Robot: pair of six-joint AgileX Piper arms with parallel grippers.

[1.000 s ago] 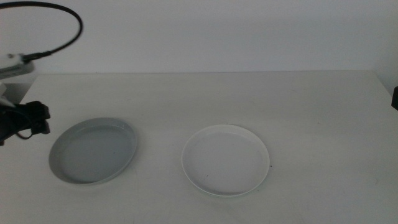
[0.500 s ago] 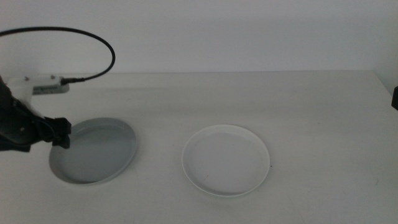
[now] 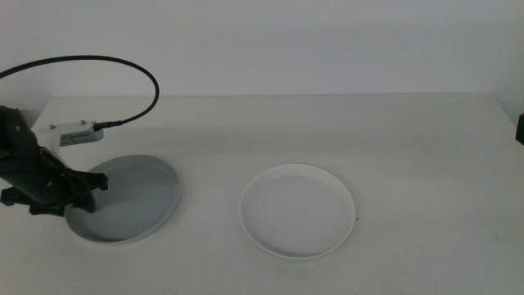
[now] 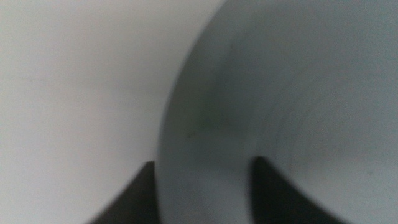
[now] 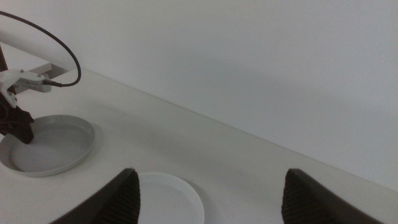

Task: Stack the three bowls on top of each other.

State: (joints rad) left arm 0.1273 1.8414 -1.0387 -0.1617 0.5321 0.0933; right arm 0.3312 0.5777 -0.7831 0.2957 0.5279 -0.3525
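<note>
A light grey bowl [image 3: 135, 197] lies at the table's left, and a white bowl [image 3: 297, 211] lies at the middle. No mint green bowl is in view. My left gripper [image 3: 88, 195] is low at the grey bowl's left rim. In the left wrist view the left gripper [image 4: 202, 190] is open, with one jaw outside the rim and one inside the grey bowl [image 4: 298, 93]. My right gripper [image 5: 217, 196] is open and empty, held high off the table's right side. Its view shows the grey bowl [image 5: 50, 146] and the white bowl [image 5: 171, 199].
The white table [image 3: 368, 131] runs back to a plain wall. The left arm's black cable [image 3: 123, 70] arcs over the table's far left corner. A dark bit of the right arm [image 3: 520, 129] shows at the picture's right edge.
My left arm has come in from the left edge and dropped to the grey bowl's left rim. The bowls and the right arm have not moved.
</note>
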